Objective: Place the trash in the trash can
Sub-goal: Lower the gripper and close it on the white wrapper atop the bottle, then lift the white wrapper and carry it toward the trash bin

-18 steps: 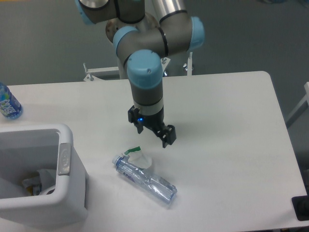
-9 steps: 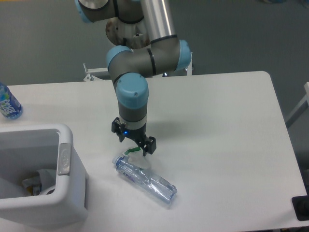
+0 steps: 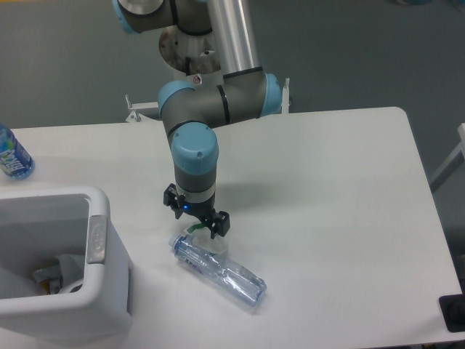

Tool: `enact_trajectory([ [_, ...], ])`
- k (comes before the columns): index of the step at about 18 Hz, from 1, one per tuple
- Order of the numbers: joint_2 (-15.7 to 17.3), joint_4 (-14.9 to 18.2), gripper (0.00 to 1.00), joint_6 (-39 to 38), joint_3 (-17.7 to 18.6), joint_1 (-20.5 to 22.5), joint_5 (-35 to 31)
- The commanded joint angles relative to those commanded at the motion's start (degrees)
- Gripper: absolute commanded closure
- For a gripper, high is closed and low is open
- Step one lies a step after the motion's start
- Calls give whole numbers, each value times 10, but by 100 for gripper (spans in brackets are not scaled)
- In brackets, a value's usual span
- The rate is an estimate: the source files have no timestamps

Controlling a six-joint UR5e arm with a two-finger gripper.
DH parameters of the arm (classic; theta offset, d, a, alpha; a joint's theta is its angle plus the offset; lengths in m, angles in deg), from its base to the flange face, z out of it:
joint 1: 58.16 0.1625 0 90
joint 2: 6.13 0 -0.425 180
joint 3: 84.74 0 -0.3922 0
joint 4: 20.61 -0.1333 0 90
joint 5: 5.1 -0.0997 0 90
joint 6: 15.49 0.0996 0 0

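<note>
The crushed bottle (image 3: 218, 270) lies on the white counter (image 3: 341, 218) just right of the trash can (image 3: 65, 269), in the same spot as a second ago, with the paper scrap (image 3: 197, 229) by its cap end still mostly in view. The end effector (image 3: 197, 217) has shifted left and lower since then and sits right over that scrap, fingers spread wide, gripping nothing. An uncrushed bottle (image 3: 12, 154) stands at the counter's far left edge.
</note>
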Motion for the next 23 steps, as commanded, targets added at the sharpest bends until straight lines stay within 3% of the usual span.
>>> enact_trajectory([
  [6, -7, -12, 2, -11, 1, -2, -2],
  [9, -7, -12, 32, -11, 1, -2, -9],
  [11, -7, -12, 45, -11, 1, -2, -11],
  [16, -4, -9, 89, -5, 1, -2, -27],
  [18, -4, -9, 95, -4, 0, -2, -33],
  [23, 4, -7, 95, 40, 4, 4, -34],
])
